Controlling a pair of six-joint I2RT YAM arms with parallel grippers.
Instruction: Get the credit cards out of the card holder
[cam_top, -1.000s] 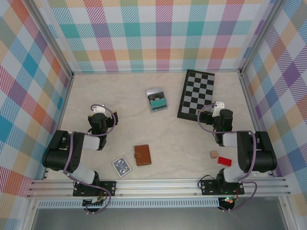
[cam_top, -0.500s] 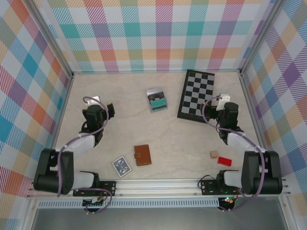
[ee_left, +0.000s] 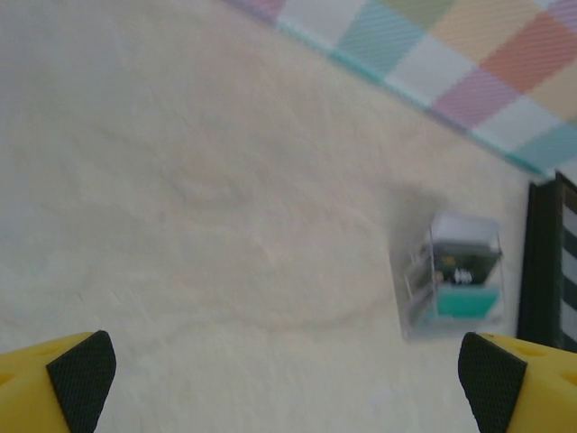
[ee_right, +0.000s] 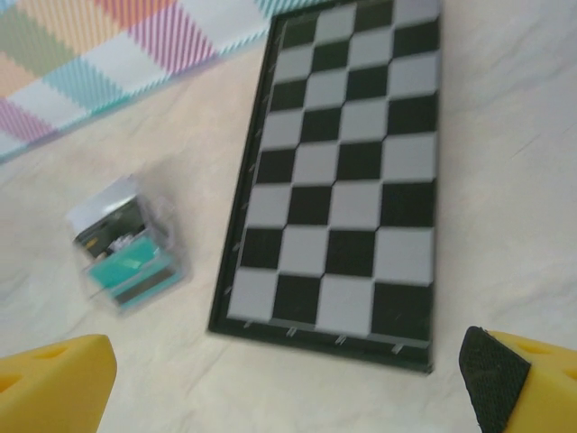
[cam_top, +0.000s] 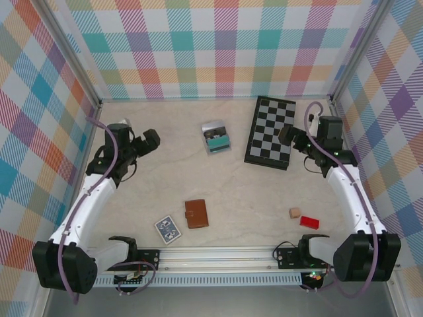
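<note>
The card holder (cam_top: 196,214), a small brown leather wallet, lies closed on the table near the front edge, a little left of centre. The credit cards are hidden. My left gripper (cam_top: 147,142) is raised over the back left of the table, open, far from the wallet. In the left wrist view its yellow fingertips (ee_left: 81,374) stand wide apart over bare table. My right gripper (cam_top: 291,137) hangs open at the back right, over the near right corner of the chessboard. Its fingers (ee_right: 54,383) frame the board's near edge with nothing between them.
A black-and-white chessboard (cam_top: 271,133) lies at the back right. A grey-and-teal small box (cam_top: 216,137) sits at the back centre. A blue patterned card deck (cam_top: 168,229) lies left of the wallet. A tan block (cam_top: 294,213) and a red block (cam_top: 308,222) sit at the front right.
Both arms have unfolded and stretched away from their bases: the left gripper up and to the back left, the right gripper up and to the back right. Both stayed open.
</note>
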